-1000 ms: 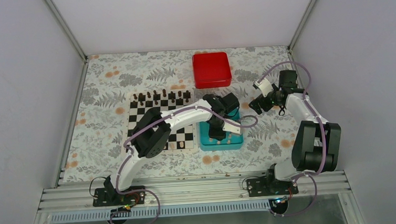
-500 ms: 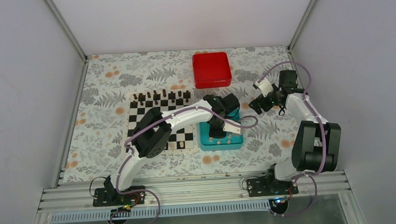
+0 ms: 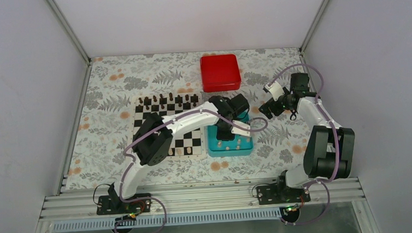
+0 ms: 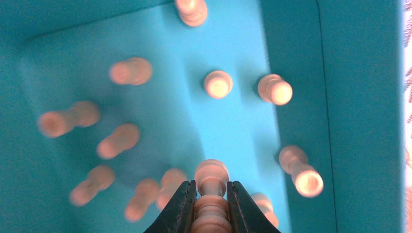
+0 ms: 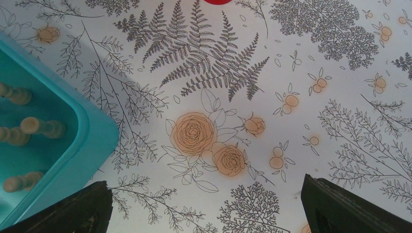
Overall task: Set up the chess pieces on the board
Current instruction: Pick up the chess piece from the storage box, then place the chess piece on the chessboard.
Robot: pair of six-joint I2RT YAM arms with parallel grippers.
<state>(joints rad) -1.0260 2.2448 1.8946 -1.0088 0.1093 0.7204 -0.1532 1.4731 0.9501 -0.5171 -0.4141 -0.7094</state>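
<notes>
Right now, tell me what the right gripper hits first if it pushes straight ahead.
Likely the bare floral-printed tablecloth beside the teal plastic tray; nothing stands between, though depth is unclear.

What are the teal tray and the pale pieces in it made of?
The teal tray looks like moulded plastic: smooth, uniform colour, rounded rim. The pale pieces look like turned wood, matte cream with ringed stems; blur leaves plastic possible.

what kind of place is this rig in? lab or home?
Probably a lab robot cell: plain white walls enclose it, the left arm and right arm are bolted to an aluminium rail, and a chessboard, teal tray and red box sit on a floral cloth.
</notes>
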